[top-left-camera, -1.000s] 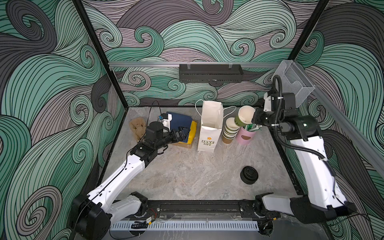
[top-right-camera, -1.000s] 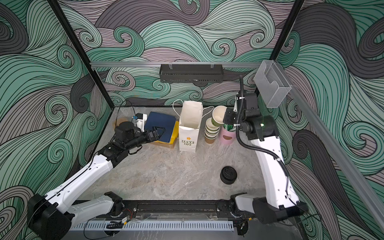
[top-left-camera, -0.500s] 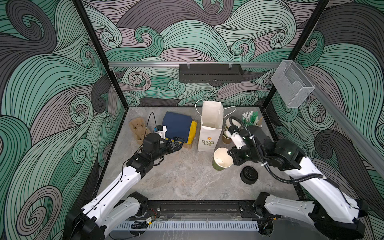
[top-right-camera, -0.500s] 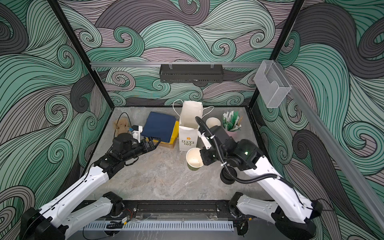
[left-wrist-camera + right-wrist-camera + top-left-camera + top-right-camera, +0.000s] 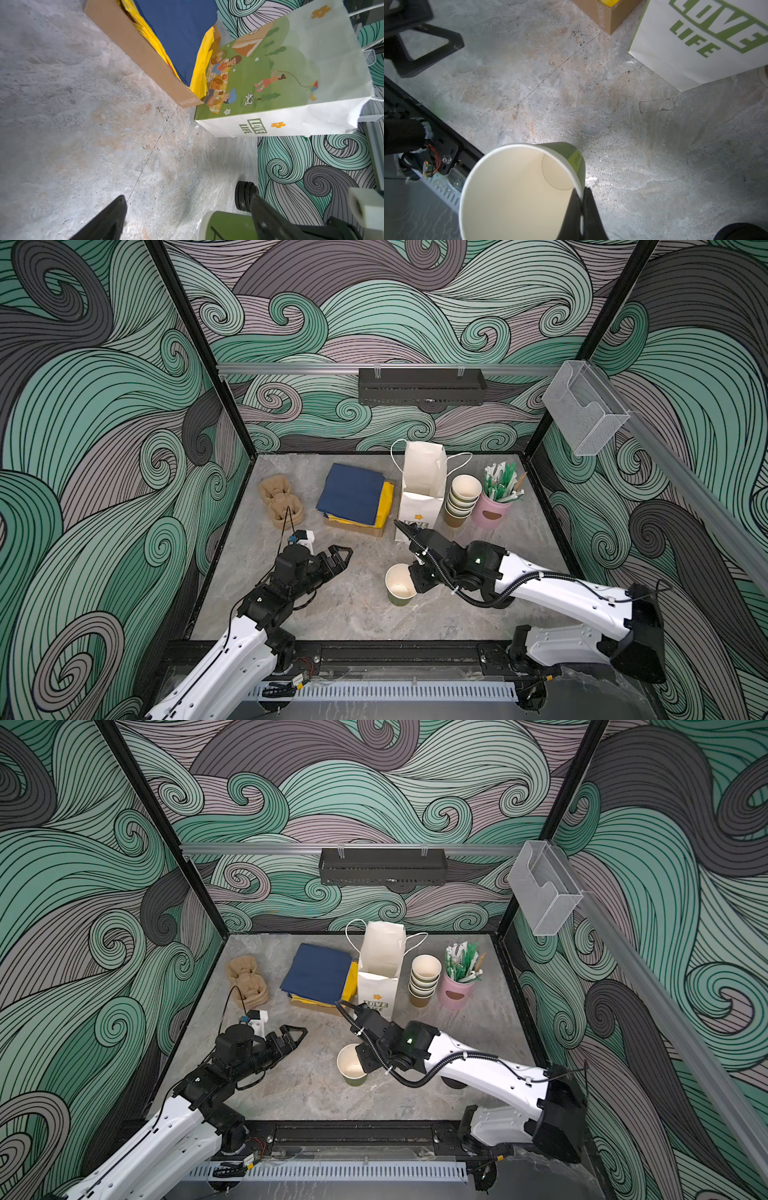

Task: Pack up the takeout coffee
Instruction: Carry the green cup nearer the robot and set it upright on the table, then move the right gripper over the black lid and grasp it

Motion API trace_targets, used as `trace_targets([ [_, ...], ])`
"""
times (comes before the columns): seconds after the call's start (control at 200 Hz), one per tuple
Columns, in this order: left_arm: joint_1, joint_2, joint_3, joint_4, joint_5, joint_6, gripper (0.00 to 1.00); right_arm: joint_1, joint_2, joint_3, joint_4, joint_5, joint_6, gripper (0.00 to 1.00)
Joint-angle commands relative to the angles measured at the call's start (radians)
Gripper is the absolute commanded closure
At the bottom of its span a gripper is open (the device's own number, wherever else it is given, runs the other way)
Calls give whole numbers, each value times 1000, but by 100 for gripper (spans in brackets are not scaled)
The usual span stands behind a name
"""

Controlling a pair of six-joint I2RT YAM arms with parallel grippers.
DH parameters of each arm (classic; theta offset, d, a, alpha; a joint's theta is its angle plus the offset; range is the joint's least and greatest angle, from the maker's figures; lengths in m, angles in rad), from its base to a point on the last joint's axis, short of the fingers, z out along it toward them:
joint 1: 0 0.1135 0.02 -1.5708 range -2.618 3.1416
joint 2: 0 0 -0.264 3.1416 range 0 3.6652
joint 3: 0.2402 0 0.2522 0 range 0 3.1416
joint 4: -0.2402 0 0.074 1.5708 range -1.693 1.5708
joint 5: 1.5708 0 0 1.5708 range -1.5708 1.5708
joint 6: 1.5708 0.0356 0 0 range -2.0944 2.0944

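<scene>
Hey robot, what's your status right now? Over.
Left gripper open, empty. Right gripper shut on lidless green paper cup by its rim, near white paper bag. Nothing lying between cup and bag.

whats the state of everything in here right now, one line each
paper cup: lidless, empty, held by its rim
right gripper: shut on the paper cup's rim
left gripper: open, empty
paper bag: upright, mouth open
cup stack: nested, upright, lidless
cup carrier: empty
napkin box: full
pink holder: upright, full of straws
black lids: stacked, loose
</scene>
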Motion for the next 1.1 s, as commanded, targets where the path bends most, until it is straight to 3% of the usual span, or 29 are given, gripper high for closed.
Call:
trace_targets([
  [0.0,-12,-47,-10,-19,-49,-29,5,2,22,-32,106,86,103,100],
  [0.315,-11,-18,27,-6,-54,15,5,2,109,-49,117,121,141,98],
  [0.62,-11,40,55,23,-8,31,5,1,79,-35,77,128,140,54],
  [0.805,-12,83,118,56,59,89,4,15,-69,57,-135,196,128,51],
  [0.956,-11,120,140,107,66,137,3,4,-228,33,-405,339,248,51],
  [1.091,-11,151,154,146,27,184,2,-141,-354,-52,-602,319,378,51],
])
